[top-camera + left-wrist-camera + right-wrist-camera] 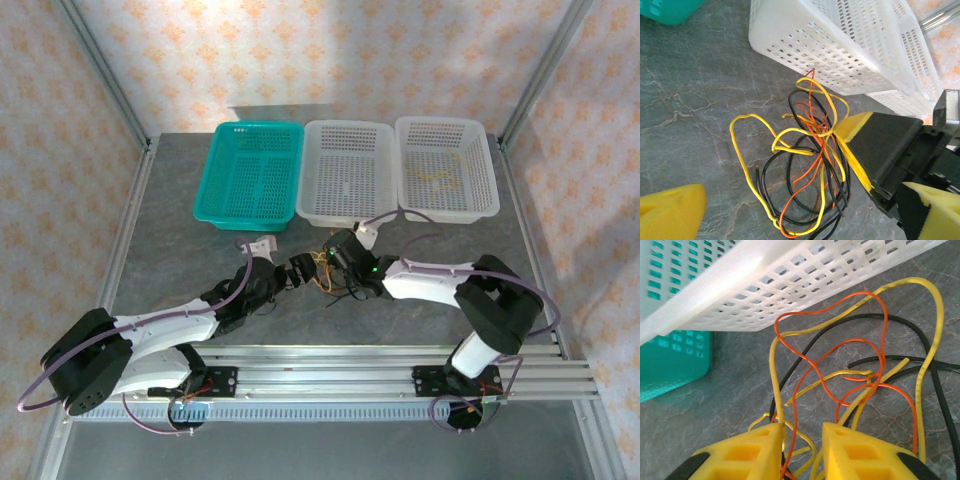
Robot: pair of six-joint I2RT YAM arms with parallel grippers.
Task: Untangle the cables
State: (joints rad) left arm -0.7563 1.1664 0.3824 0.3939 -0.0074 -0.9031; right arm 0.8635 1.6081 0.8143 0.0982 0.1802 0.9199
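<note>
Right wrist view: my right pincer (802, 432) sits slightly parted astride the cables (855, 373), white basket (765, 280) crowding close behind them, my left pincer (298, 272) out of view.

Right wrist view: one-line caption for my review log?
Right gripper, jaws slightly parted around the orange-red cable, amid the yellow cable and black cable, beside a white basket.

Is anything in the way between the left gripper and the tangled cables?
Nothing visible. The left gripper is wide open, with the tangle of thin yellow, orange-red and black cables on bare grey table straight ahead. The right gripper is at the tangle's opposite side, wires between its fingers.
</note>
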